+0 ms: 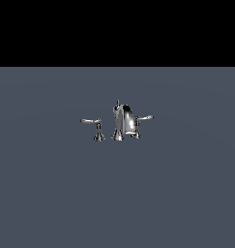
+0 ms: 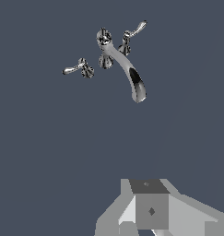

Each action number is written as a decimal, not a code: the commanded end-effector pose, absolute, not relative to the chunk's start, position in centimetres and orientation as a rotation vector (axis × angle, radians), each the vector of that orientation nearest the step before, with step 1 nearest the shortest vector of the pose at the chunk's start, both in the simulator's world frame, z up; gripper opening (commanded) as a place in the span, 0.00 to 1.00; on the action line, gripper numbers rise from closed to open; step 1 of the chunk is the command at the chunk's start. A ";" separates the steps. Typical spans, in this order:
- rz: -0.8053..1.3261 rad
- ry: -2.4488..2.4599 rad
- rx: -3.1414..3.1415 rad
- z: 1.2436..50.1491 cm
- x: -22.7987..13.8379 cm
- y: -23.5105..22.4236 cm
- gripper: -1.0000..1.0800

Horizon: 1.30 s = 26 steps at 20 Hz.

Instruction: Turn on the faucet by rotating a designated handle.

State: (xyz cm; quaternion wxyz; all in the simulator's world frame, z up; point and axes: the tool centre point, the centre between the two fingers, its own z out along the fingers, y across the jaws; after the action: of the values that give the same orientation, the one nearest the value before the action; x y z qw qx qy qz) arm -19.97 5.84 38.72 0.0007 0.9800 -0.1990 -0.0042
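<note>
Sitting near the centre of the exterior frame, the faucet point(image 1: 123, 122) is a small chrome three-piece set on a flat grey-blue floor point(image 1: 114, 193), black band across the top of the frame. Curved spout with top knob in the middle; the handle point(image 1: 92, 121) is the thin lever on its own flared post toward the exterior view's left, clear gap between it and the spout. The other lever point(image 1: 144, 117) is on the exterior view's right, post overlapping the spout body. No arm or gripper visible in the exterior view

Wrist view: faucet point(image 2: 118, 60) in the upper middle of the frame, spout mouth curving down toward frame centre. Handle point(image 2: 75, 68) at upper left, other lever point(image 2: 134, 31) at upper right of the set. Gripper point(image 2: 148, 221) only partly in frame at bottom centre-right, grey blocky body; fingertips cut off by the frame edge, so cannot tell if the jaws are apart or together. Handle well apart from gripper, nothing touching
</note>
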 end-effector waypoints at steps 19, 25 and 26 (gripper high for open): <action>-0.013 -1.219 2.904 27.6 -11.0 12.2 0.00; -0.012 -1.367 2.839 24.8 -8.2 13.1 0.00; -0.012 -1.390 2.828 24.3 -7.7 13.3 0.00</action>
State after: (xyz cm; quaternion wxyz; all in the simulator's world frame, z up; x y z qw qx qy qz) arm -8.46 13.04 25.02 -0.0042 0.9031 -0.4294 -0.0041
